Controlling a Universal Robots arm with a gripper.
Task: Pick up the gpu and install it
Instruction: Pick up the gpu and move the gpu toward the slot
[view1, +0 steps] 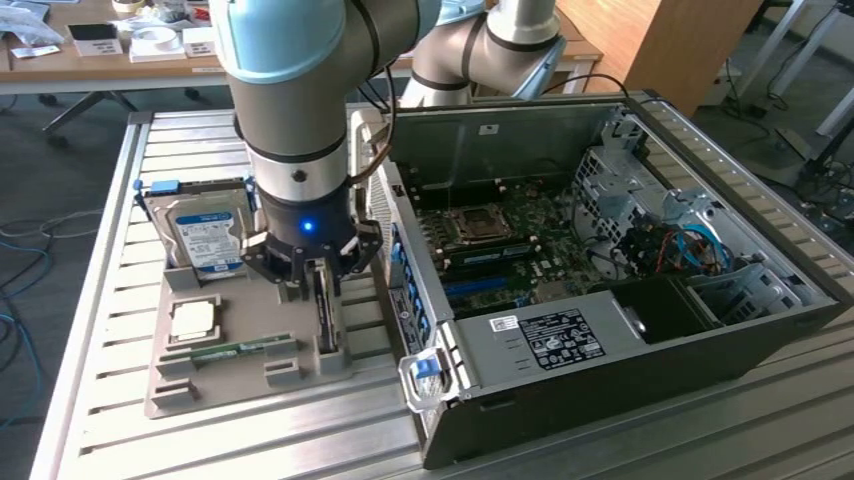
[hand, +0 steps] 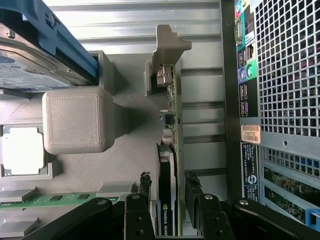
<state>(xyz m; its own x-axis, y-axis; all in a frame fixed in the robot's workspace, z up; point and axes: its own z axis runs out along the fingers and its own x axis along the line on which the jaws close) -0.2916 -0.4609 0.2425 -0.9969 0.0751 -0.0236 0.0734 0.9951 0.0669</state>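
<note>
Here the gripper (view1: 318, 285) (hand: 168, 182) hangs low over the grey holder tray (view1: 174, 395) (hand: 125, 150) on the slatted metal table (view1: 107, 440). The gpu (view1: 324, 322) (hand: 167, 165) stands on its long edge in a slot at the side of the tray nearest the open computer case (view1: 601, 300) (hand: 280, 75). It sits directly under the gripper and between its two fingers (hand: 145, 186).

In the wrist view one finger lies on each face of the card, and a thin strip of tray shows between each finger and the card. The jaws therefore stand apart, straddling the card without pinching it. The card's far end rests in a grey upright bracket of the tray.

In the other tray pockets lie a hard drive (view1: 207, 240) (hand: 25, 75) with a blue and white label, a square processor chip (view1: 194, 318) (hand: 20, 150) and a narrow green memory stick (view1: 240, 350) (hand: 50, 199). All three are on the side of the gpu away from the case. The case lies on its side with its motherboard exposed, just beside the tray on the exterior view's right.
</note>
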